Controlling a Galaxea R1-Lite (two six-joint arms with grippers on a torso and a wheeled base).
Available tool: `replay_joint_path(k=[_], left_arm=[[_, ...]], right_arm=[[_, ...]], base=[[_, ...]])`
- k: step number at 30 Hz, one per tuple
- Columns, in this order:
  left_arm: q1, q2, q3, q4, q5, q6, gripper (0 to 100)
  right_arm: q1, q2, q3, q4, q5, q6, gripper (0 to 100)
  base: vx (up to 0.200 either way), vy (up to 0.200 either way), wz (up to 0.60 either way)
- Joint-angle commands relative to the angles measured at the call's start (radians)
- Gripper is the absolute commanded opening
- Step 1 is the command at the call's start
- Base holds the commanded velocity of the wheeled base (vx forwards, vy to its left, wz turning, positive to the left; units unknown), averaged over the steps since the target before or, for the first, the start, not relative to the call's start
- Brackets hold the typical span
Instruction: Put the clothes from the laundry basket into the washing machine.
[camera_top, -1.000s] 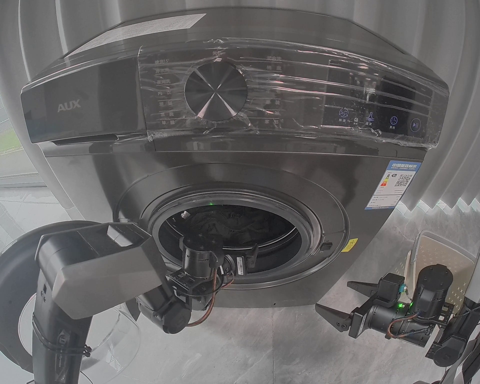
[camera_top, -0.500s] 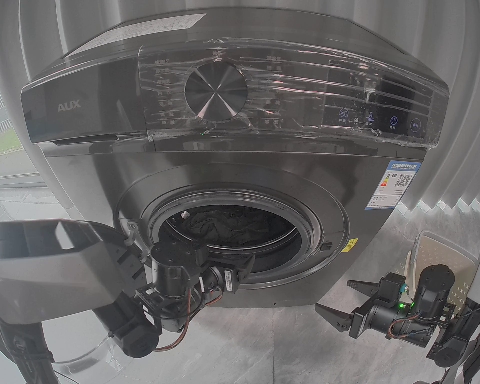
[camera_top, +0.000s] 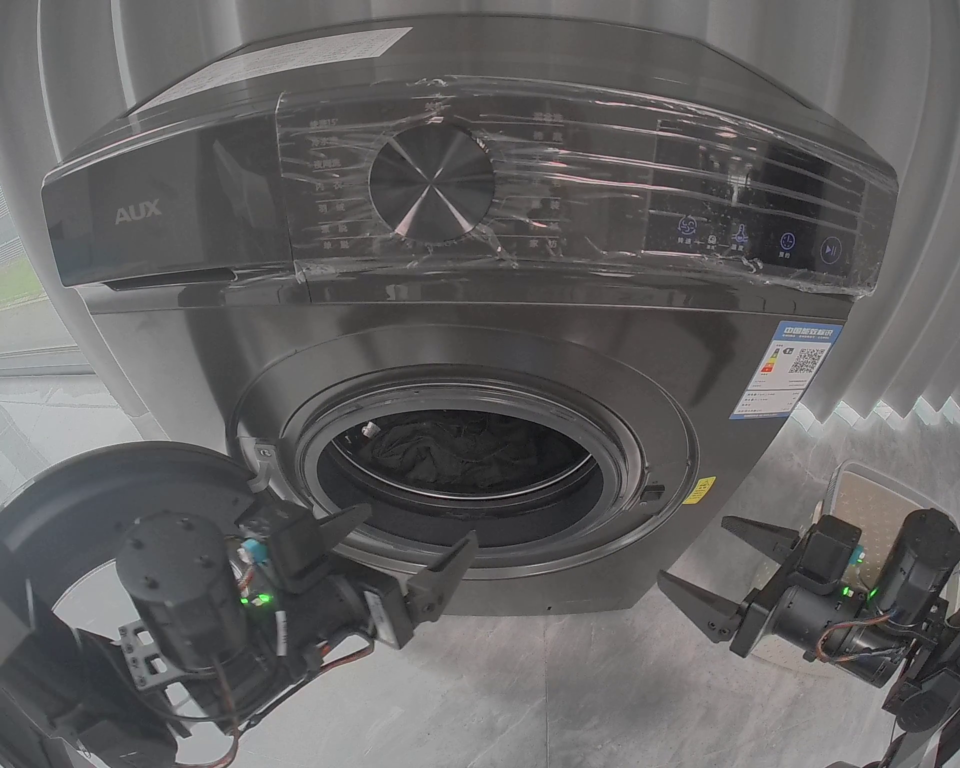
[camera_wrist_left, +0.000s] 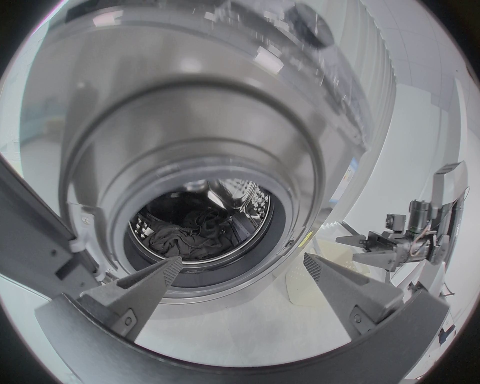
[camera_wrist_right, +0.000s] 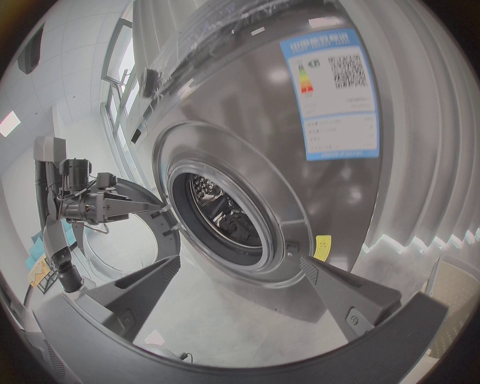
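Note:
The grey washing machine (camera_top: 470, 330) stands in front of me with its round door (camera_top: 90, 500) swung open to the left. Dark clothes (camera_top: 465, 455) lie inside the drum (camera_wrist_left: 200, 230), also seen as clothes (camera_wrist_right: 235, 227) through the opening. My left gripper (camera_top: 405, 555) hangs open and empty below the drum's left rim, outside the opening. My right gripper (camera_top: 735, 570) is open and empty at the lower right, in front of the machine's right corner. The pale laundry basket (camera_top: 880, 500) stands behind it on the floor.
A pale tiled floor (camera_top: 560, 690) spreads below the machine. Grey curtains (camera_top: 920, 250) hang at the right and behind. The open door takes up the floor space at the left, close to my left arm.
My left gripper has pulled back out of the drum opening, moving up and left, and now stands open outside. The right gripper shifted slightly to the right.

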Motion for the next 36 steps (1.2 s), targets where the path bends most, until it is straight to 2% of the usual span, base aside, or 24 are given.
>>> replay_joint_path(k=[1, 5, 9, 11, 15, 19, 22, 23, 24, 29, 32, 33, 34, 36], left_arm=[[-0.011, -0.212, 0.105, 0.012, 0.002, -0.001, 100], [-0.001, -0.274, 0.133, 0.021, 0.014, 0.005, 100], [0.007, -0.347, 0.183, 0.024, 0.060, 0.021, 100], [0.021, -0.390, 0.216, 0.025, 0.065, 0.036, 100], [0.127, -0.484, 0.301, 0.048, 0.063, 0.061, 100], [0.160, -0.571, 0.303, 0.102, 0.068, 0.065, 100], [0.237, -0.691, 0.303, 0.190, 0.067, 0.093, 100], [0.237, -0.691, 0.303, 0.190, 0.067, 0.093, 100], [0.282, -0.757, 0.303, 0.252, 0.067, 0.098, 100], [0.349, -0.942, 0.300, 0.461, 0.062, 0.127, 100], [0.393, -1.047, 0.288, 0.581, 0.056, 0.125, 100], [0.393, -1.047, 0.288, 0.581, 0.056, 0.125, 100], [0.429, -1.085, 0.280, 0.636, 0.063, 0.121, 100], [0.489, -1.136, 0.289, 0.687, 0.062, 0.133, 100]], right_arm=[[-0.002, -0.108, 0.007, 0.004, -0.020, -0.012, 100], [-0.002, -0.162, 0.013, 0.006, -0.063, -0.011, 100], [-0.030, -0.237, 0.018, 0.006, -0.071, -0.011, 100], [-0.065, -0.274, 0.018, 0.007, -0.071, -0.012, 100], [-0.165, -0.357, 0.018, 0.013, -0.061, -0.015, 100], [-0.200, -0.388, 0.018, 0.016, -0.060, -0.028, 100], [-0.240, -0.434, 0.018, 0.058, -0.057, -0.034, 100], [-0.240, -0.434, 0.018, 0.058, -0.057, -0.034, 100], [-0.246, -0.460, 0.018, 0.093, -0.057, -0.045, 100], [-0.277, -0.547, 0.018, 0.185, -0.055, -0.080, 100], [-0.340, -0.592, 0.018, 0.199, -0.031, -0.095, 100], [-0.340, -0.592, 0.018, 0.199, -0.031, -0.095, 100], [-0.386, -0.627, 0.018, 0.205, -0.012, -0.109, 100], [-0.426, -0.679, 0.018, 0.236, 0.009, -0.134, 100]], base=[[0.000, 0.000, 0.00], [0.000, 0.000, 0.00], [0.000, 0.000, 0.00], [0.000, 0.000, 0.00], [0.000, 0.000, 0.00], [0.000, 0.000, 0.00], [0.000, 0.000, 0.00], [0.000, 0.000, 0.00], [0.000, 0.000, 0.00], [0.000, 0.000, 0.00], [0.000, 0.000, 0.00], [0.000, 0.000, 0.00], [0.000, 0.000, 0.00], [0.000, 0.000, 0.00]])
